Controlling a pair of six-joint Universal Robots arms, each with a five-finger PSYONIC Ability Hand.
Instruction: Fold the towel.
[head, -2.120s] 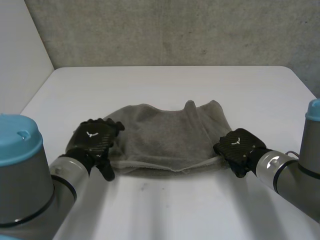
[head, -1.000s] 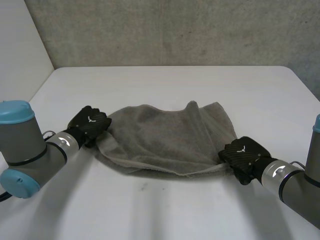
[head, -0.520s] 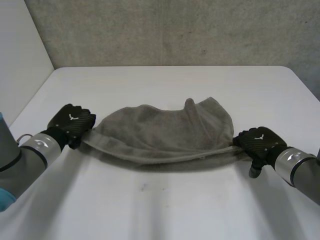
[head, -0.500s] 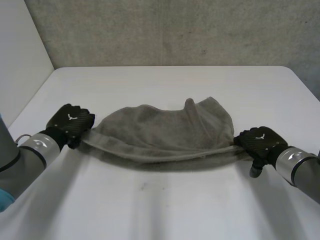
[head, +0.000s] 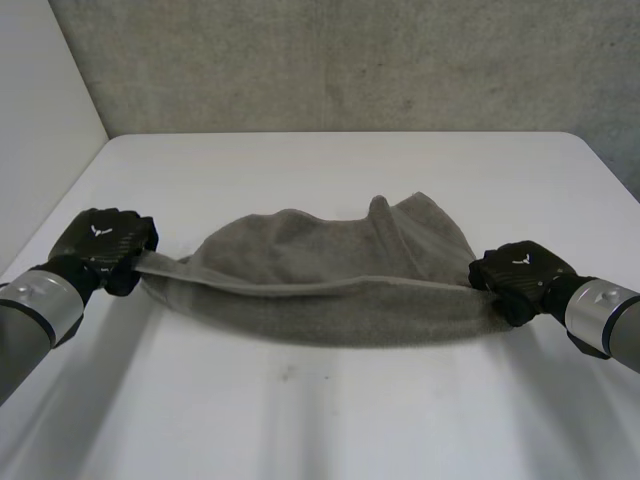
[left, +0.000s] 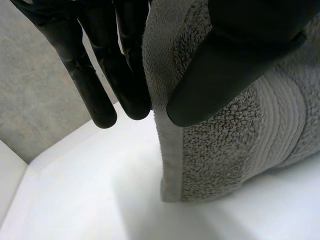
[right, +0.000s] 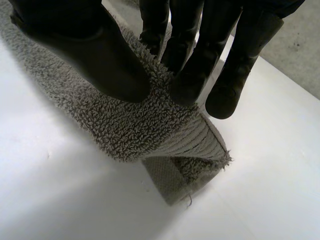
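Observation:
A grey towel (head: 330, 275) lies bunched across the middle of the white table (head: 330, 410), its near edge pulled taut between both hands. My left hand (head: 100, 245) is shut on the towel's left corner; in the left wrist view the towel (left: 235, 135) is pinched between thumb (left: 225, 65) and fingers (left: 125, 75), its corner hanging below them. My right hand (head: 520, 272) is shut on the right corner; in the right wrist view the thumb (right: 95, 55) presses the towel (right: 140, 125) against the fingers (right: 200, 60).
A grey concrete wall (head: 340, 60) rises behind the table's far edge, and a pale wall (head: 40, 100) stands at the left. My arms (head: 35, 310) come in low over the near corners of the table.
Both hands have moved outward, away from each other, drawing the towel's near edge taut and pulling it into a straight line. The towel has spread wider across the table.

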